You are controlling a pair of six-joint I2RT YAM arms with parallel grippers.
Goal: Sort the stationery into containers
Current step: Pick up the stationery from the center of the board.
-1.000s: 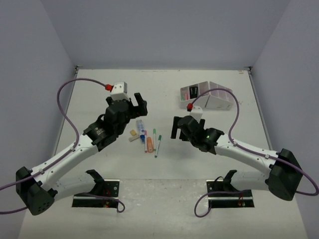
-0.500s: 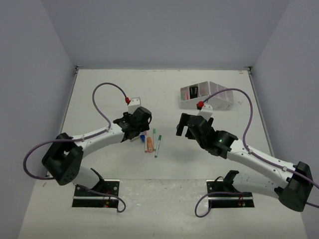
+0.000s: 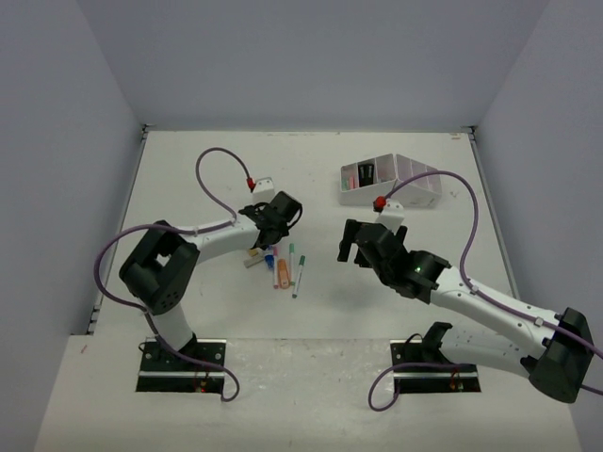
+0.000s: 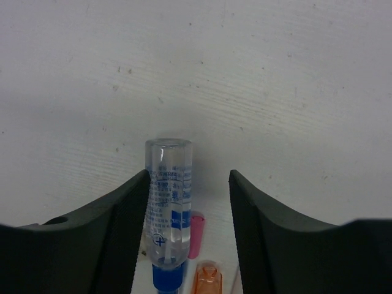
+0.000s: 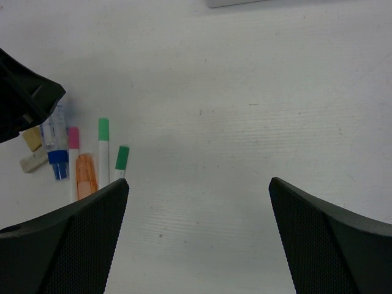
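The stationery lies in a small pile at the table's middle left. It includes a clear glue bottle with a blue cap, a pink-capped pen, an orange highlighter, two green-capped pens and tan and grey blocks. My left gripper is open and low over the pile. Its jaws straddle the glue bottle, which lies against the left finger. My right gripper is open and empty above bare table, right of the pile. The white organizer stands at the back right.
The organizer holds a pink item and a dark item in its left compartments. Its lower edge shows at the top of the right wrist view. The left arm's purple cable loops above the table's left half.
My left arm has folded in and its gripper has dropped onto the pile, now straddling the glue bottle. My right gripper has shifted slightly right.
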